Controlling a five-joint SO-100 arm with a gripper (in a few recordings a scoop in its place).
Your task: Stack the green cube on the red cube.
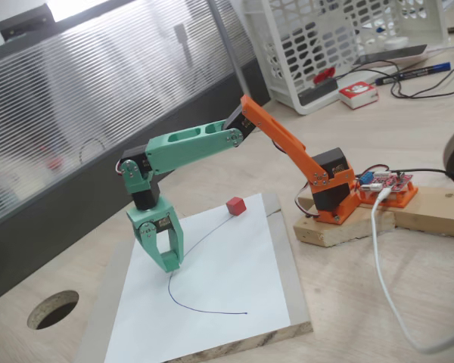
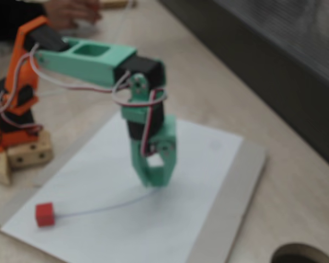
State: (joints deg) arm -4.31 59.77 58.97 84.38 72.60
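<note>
Red cube sits matte and plain on white paper.
Claw tips are slightly open, pinching nothing, well apart from it.

light wooden table, round hole near its corner, ribbed translucent wall panel, bright daylight above

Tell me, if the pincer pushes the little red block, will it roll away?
Probably not: the red cube has flat faces and sits flat on the white paper, so it would likely slide, not roll. It looks small and stiff, probably light, so even a gentle push may move it.
</note>
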